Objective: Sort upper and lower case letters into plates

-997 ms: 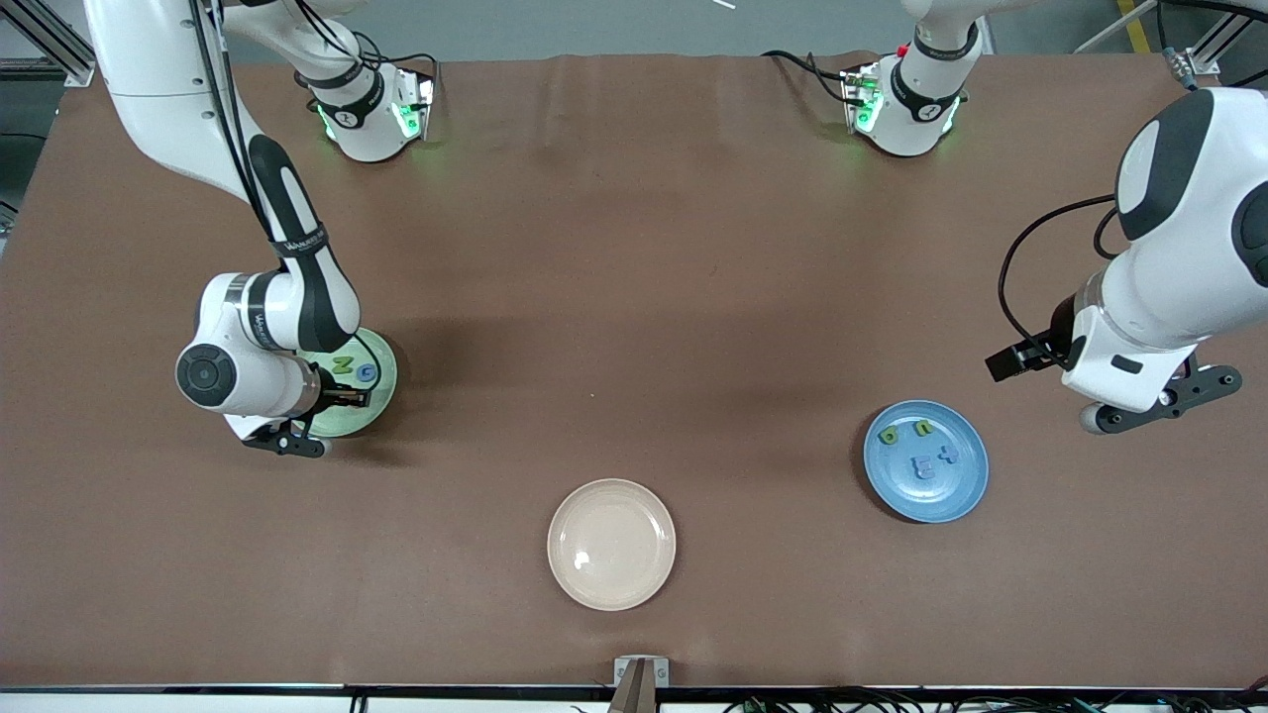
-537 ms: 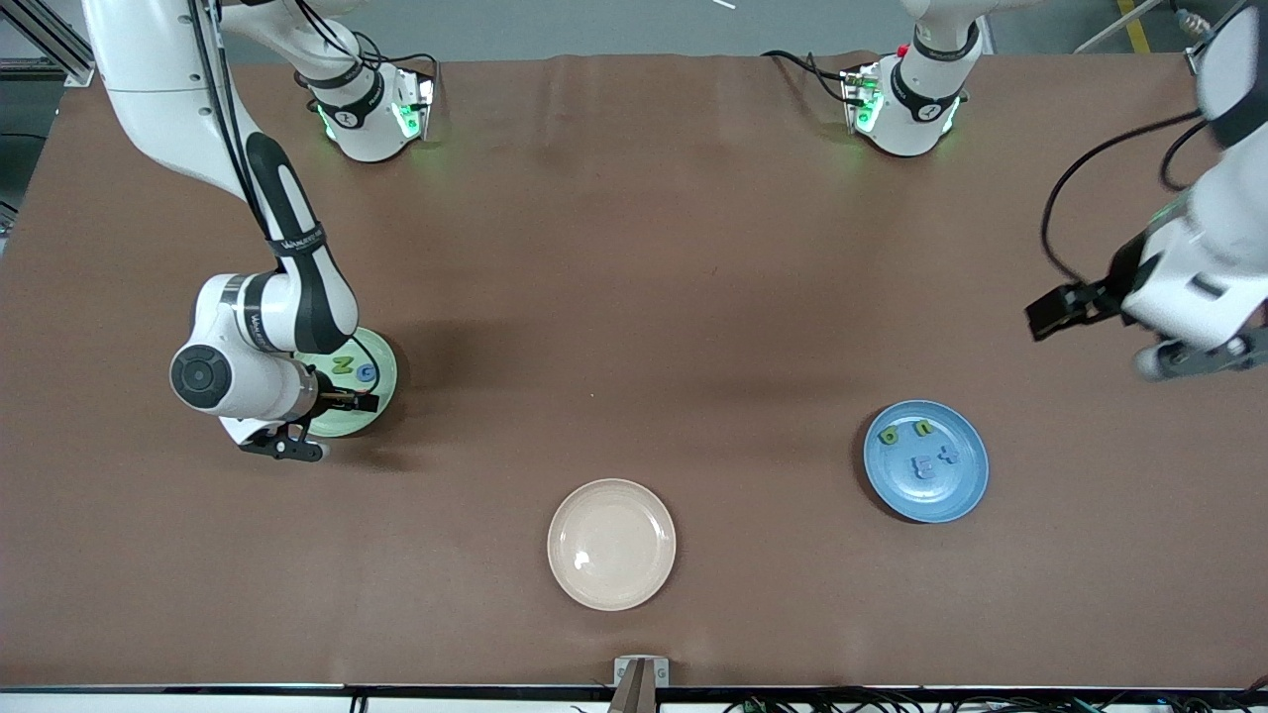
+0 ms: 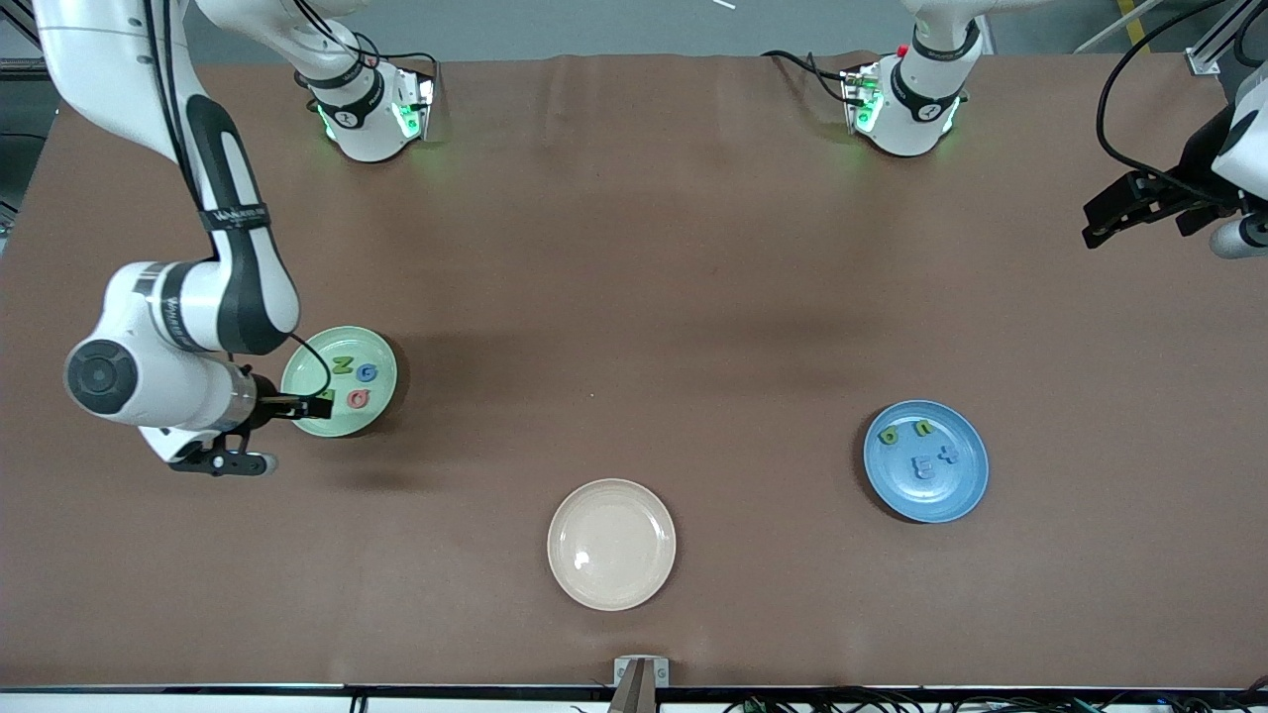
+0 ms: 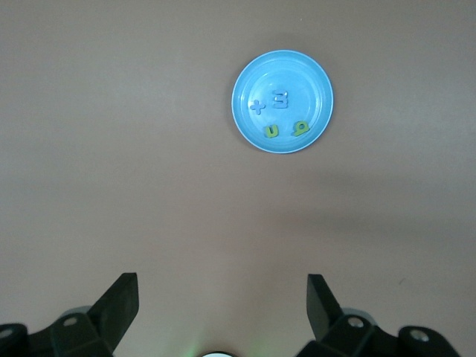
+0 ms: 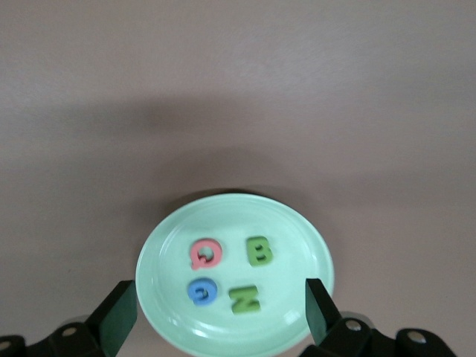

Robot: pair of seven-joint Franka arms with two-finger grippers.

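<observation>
Both plates are loaded and no letter lies loose on the counter, so sorting looks done or nearly so.

Pale green plate (image 3: 340, 382) sits toward the right arm's end of the counter, w/ four letters in the right wrist view: pink Q (image 5: 205, 253), green B (image 5: 259, 251), blue letter (image 5: 202, 291) (prob. C or G, hard to read), green N (image 5: 245, 299). Right gripper (image 3: 297, 406) is released, jaws wide, nothing in them, hovering over the plate's rim on the side toward the counter's end; the plate's centre lies from it toward mid-counter.

Blue plate (image 3: 926, 461) sits toward the left arm's end, nearer the front edge than the green one. It carries two yellow-green letters (image 4: 272, 132) and two blue ones (image 4: 280, 98), too small to name for sure; they blend into the plate. Left gripper (image 3: 1119, 213) is also open and empty, high up over the counter toward its own end, well apart from the blue plate, which lies from it toward the front edge. Left arm is partly cut off by the frame.

Cream plate (image 3: 611, 544) near mid front edge is bare.

Any next move prob. just pulls the right gripper clear; the right arm is the nearer one to the green plate.
</observation>
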